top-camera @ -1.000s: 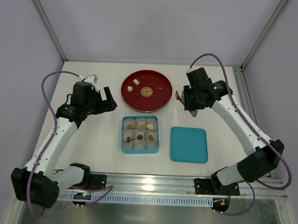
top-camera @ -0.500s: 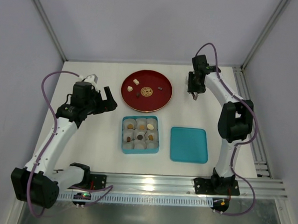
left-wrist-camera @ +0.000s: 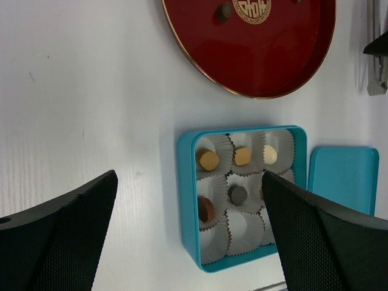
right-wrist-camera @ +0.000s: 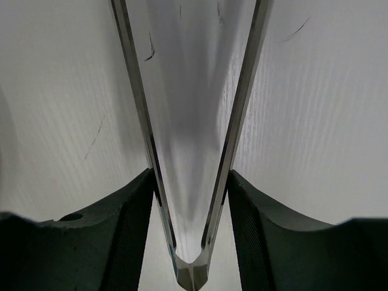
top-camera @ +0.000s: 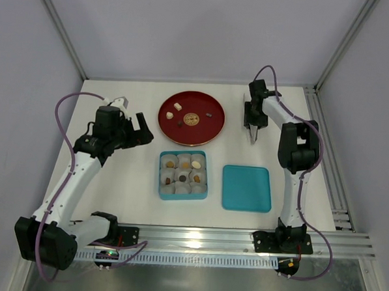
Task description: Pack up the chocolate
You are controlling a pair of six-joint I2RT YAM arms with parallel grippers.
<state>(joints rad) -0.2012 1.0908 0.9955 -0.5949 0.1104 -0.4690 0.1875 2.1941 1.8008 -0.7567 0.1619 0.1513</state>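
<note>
Several tan, cream and brown chocolate pieces [left-wrist-camera: 209,160] fill cups [left-wrist-camera: 245,225]; left jaws wide, right jaws pinch tweezers [right-wrist-camera: 193,271].

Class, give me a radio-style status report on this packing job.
Left gripper open, hovering. Right gripper clamped on tweezers. Chocolate pieces on red plate, box part-filled. Nothing in the way.

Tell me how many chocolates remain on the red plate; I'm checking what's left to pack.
4 on the red plate: cream piece at back left, cream piece by the left rim, dark piece beside the gold emblem, brown piece at right. None looks hidden.
</note>
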